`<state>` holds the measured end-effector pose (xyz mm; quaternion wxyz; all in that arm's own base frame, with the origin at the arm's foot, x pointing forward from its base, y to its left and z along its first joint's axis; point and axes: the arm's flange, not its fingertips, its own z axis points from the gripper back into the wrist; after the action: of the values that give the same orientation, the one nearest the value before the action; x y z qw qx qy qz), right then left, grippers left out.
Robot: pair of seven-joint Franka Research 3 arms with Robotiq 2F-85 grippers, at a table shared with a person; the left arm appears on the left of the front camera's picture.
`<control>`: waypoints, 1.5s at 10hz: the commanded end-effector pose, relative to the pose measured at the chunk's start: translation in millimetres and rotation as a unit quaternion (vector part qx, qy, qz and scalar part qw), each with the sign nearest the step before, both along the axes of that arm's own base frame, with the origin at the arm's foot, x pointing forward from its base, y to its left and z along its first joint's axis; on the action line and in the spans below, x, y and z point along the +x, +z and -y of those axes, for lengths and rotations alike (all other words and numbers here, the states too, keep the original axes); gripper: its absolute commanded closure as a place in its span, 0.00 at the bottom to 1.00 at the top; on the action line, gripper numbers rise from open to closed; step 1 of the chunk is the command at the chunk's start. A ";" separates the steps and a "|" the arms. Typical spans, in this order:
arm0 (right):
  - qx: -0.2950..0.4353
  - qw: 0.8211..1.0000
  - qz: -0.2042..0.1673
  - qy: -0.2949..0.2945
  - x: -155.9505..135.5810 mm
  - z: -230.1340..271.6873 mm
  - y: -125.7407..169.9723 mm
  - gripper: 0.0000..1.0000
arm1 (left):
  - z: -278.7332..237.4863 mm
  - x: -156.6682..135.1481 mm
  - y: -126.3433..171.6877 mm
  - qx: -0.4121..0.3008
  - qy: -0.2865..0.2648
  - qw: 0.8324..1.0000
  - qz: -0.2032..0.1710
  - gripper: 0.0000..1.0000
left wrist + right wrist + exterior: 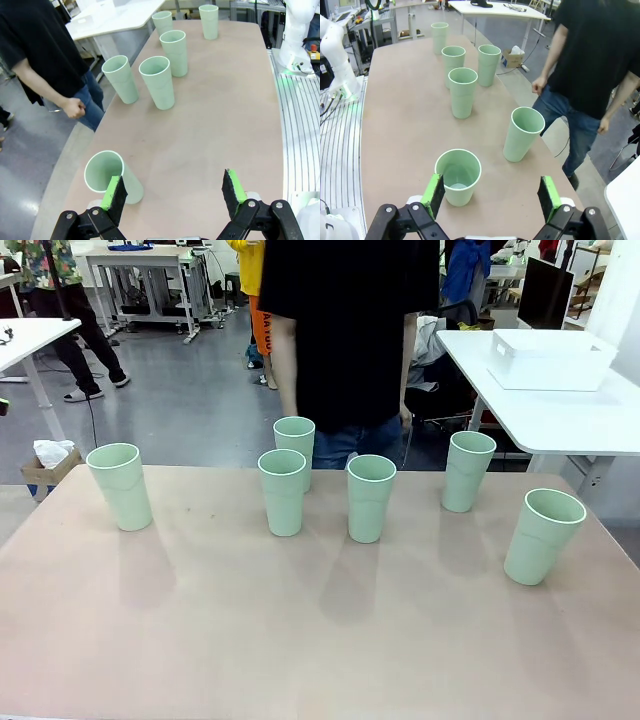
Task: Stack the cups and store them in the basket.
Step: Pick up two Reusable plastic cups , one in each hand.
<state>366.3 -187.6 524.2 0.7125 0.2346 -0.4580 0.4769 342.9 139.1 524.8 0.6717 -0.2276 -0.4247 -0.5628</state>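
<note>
Six cups stood upright, mouths up, on the table (300,640), none nested. Front view, L to R:
- left cup (119,485), alone near the L edge
- centre-left cup (282,492), w/ the rear cup (294,445) just behind it, partly hidden
- centre cup (371,498), beside those
- right cup (468,471), set farther back
- far-right cup (543,536), nearest the R edge

Where the wrist views looked down into cups, the insides were empty. The basket (553,360) sat on a separate white table (560,420) at far R, well apart from the cups; its inside couldn't be made out.

Cups: pale mint plastic, smooth, tapering to a narrower base, w/ a thin lighter rim. Basket: white, rectangular, rolled rim. Tabletop: matte pinkish-tan, rounded edge.

Left gripper (173,191): green-padded fingers spread wide, holding nothing. The left cup showed right by one pad; contact couldn't be told. Right gripper (491,194): fingers also spread. The far-right cup showed in the gap between them, close to one pad, not pinched.

A person (345,340) in a black tee and jeans stood at the far side, arms down.
</note>
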 end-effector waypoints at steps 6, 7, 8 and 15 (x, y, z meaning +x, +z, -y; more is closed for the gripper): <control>0.000 1.000 0.003 0.002 0.1 -0.3 0.6 0.00 | 0.0 -0.9 0.7 -0.005 -0.004 1.000 0.003 0.00; 0.000 1.000 0.003 0.002 0.1 -0.3 0.6 0.00 | 0.0 -0.9 0.7 -0.005 -0.004 1.000 0.003 0.00; 0.000 1.000 0.003 0.002 0.1 -0.3 0.6 0.00 | 0.0 -0.9 0.7 -0.005 -0.004 1.000 0.003 0.00; 0.000 1.000 0.003 0.002 0.1 -0.3 0.6 0.00 | 0.0 -0.9 0.7 -0.005 -0.004 1.000 0.003 0.00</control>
<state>366.3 -187.6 524.1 0.7126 0.2347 -0.4580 0.4769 342.9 139.1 524.8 0.6717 -0.2276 -0.4247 -0.5628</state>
